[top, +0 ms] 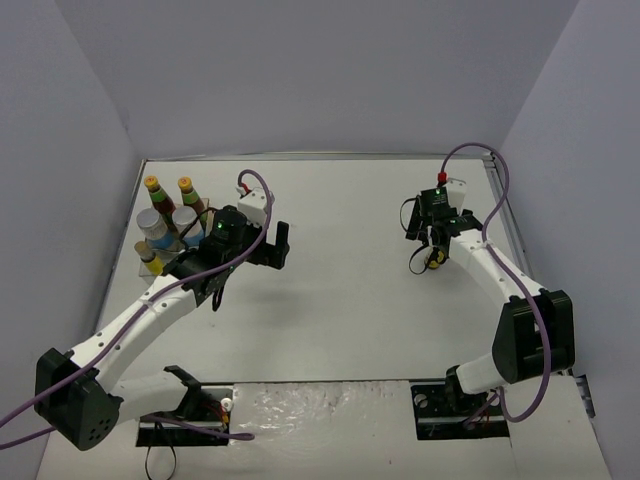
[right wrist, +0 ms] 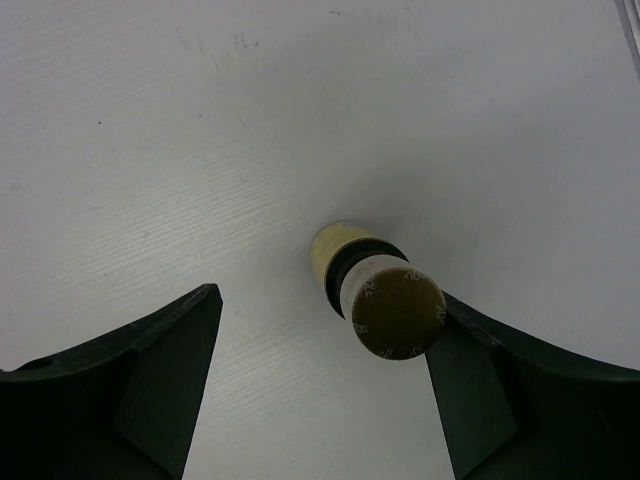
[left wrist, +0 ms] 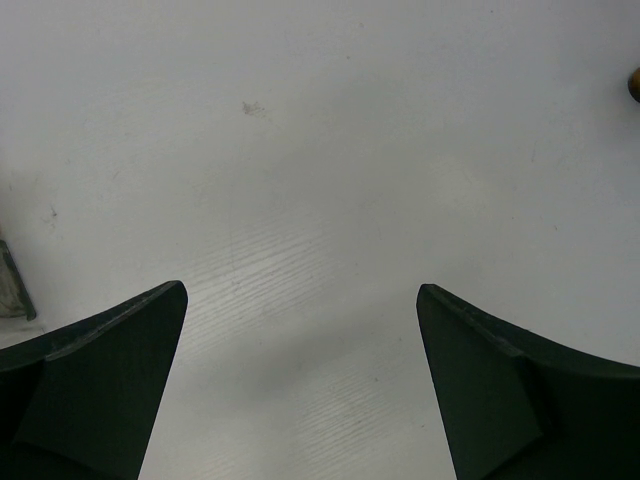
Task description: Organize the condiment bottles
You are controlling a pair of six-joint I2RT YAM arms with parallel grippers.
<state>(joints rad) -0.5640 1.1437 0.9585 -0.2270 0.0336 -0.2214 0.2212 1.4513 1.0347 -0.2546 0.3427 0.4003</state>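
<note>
Two dark condiment bottles with orange caps point(top: 152, 186) point(top: 186, 186), two white blue-labelled jars point(top: 150, 222) point(top: 184, 218) and one tiny yellow bottle point(top: 147, 252) stand together at the left in the clear tray point(top: 141, 268). The second tiny yellow, brown-capped bottle point(top: 435, 260) point(right wrist: 385, 298) stands upright on the table at the right. My right gripper point(top: 431, 256) point(right wrist: 325, 300) is open with its fingers on either side of that bottle, which sits close to the right finger point(right wrist: 480, 370). My left gripper point(top: 280, 246) point(left wrist: 300, 290) is open and empty over bare table, right of the tray.
The white table's raised edges point(top: 495, 175) run along the back and right. A tray corner point(left wrist: 10, 285) shows at the left edge of the left wrist view. Purple walls surround the table.
</note>
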